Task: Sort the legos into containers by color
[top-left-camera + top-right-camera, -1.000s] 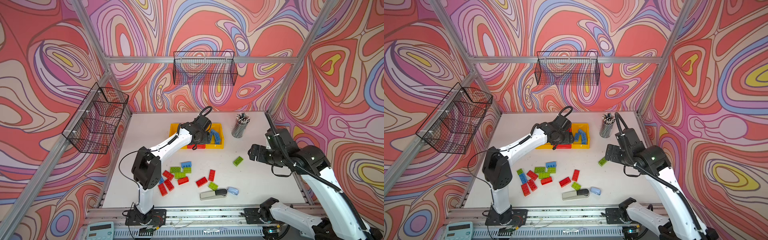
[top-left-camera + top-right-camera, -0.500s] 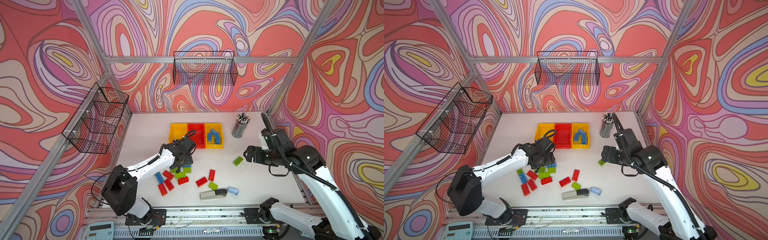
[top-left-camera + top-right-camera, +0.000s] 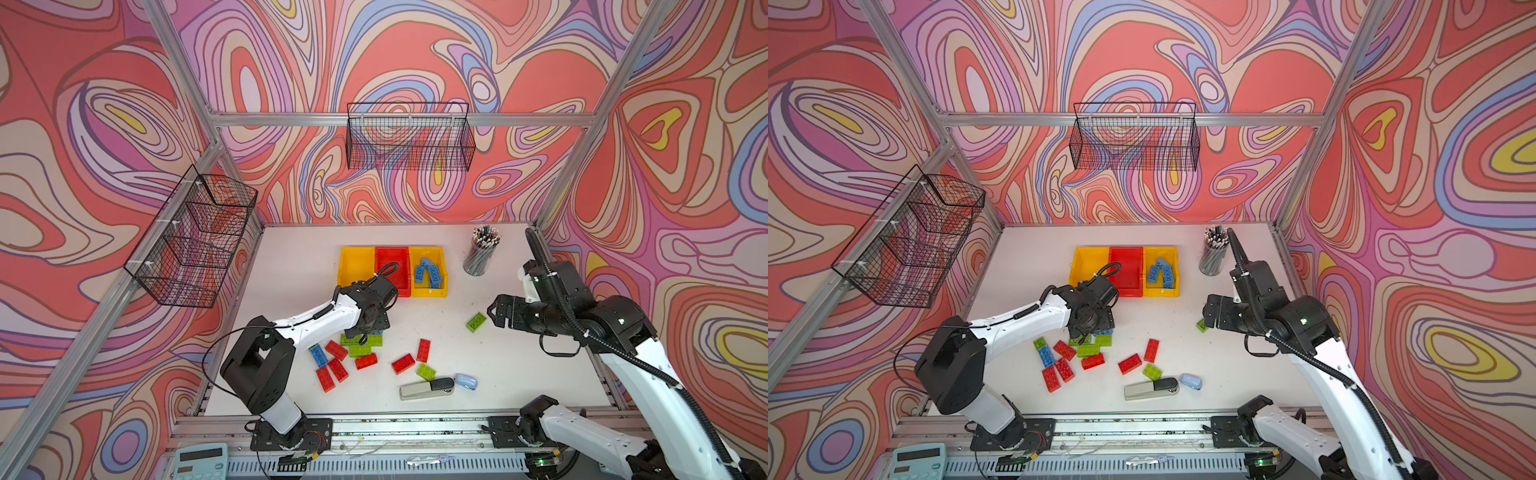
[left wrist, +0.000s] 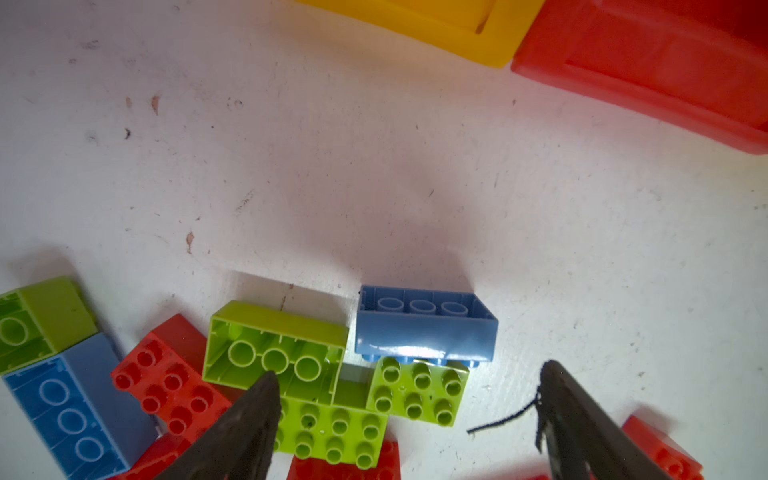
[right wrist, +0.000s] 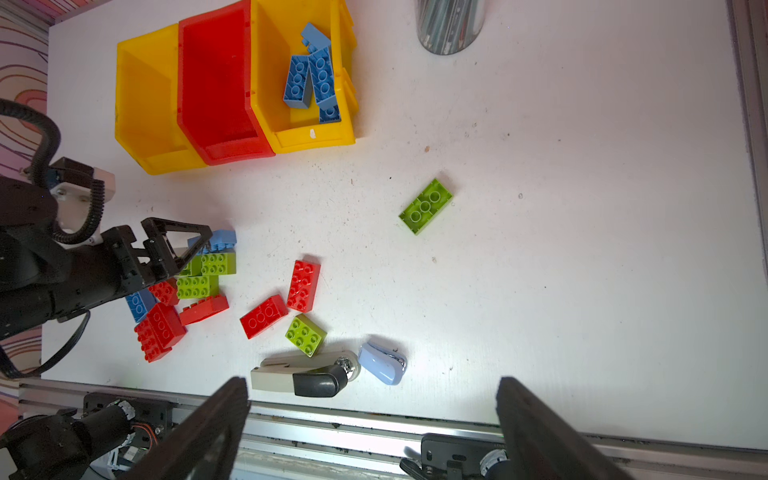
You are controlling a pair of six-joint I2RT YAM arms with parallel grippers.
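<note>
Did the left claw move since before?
Yes. The left claw moved back, away from the red bin, to the loose bricks.

The left pincer is positioned directly over a cluster of green, blue and red legos on the table. Three containers are lined up beyond it. A lone green lego is partly hidden just beside the right pincer.

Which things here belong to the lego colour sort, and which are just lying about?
Job: red, green and blue legos; yellow bins; red bin.
Lying about: stapler; pale-blue mouse-shaped item; pencil cup; wire baskets; calculator.
</note>
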